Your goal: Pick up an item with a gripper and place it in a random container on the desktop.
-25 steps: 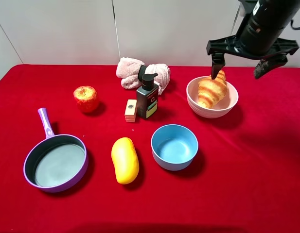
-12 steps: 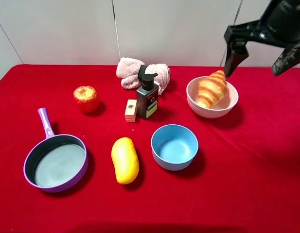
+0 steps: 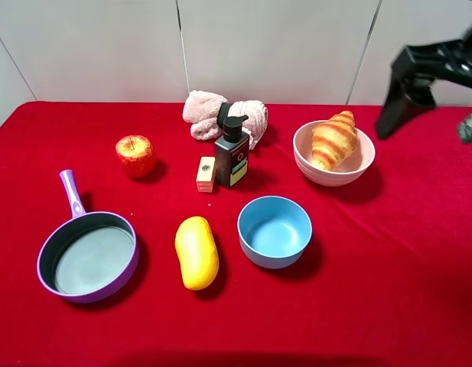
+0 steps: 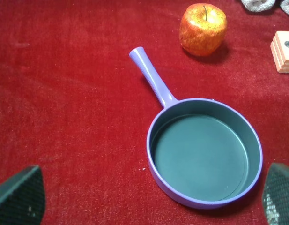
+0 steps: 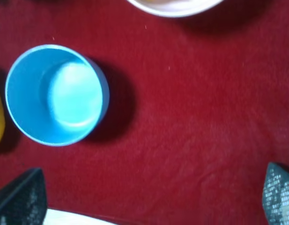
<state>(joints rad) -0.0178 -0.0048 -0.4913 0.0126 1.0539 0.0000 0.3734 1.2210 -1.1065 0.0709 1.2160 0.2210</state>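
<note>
The golden-brown croissant (image 3: 333,140) lies in the pale pink bowl (image 3: 336,178) at the back right of the red desktop (image 3: 404,267). My right gripper (image 3: 427,128) is open and empty, raised above the cloth to the right of the bowl and apart from it. In the right wrist view its fingertips (image 5: 20,199) stand wide apart and of the pink bowl only the edge (image 5: 174,7) shows. My left gripper (image 4: 149,194) is open and empty above the purple pan (image 4: 153,140); it does not show in the exterior view.
A blue bowl (image 3: 275,231), a yellow mango (image 3: 196,252) and the purple pan (image 3: 89,257) sit in front. An apple (image 3: 135,155), a wooden block (image 3: 206,173), a pump bottle (image 3: 232,157) and a rolled towel (image 3: 220,115) stand behind.
My right gripper has risen and moved right, away from the pink bowl. The croissant stays in the bowl. Nothing else has moved.
</note>
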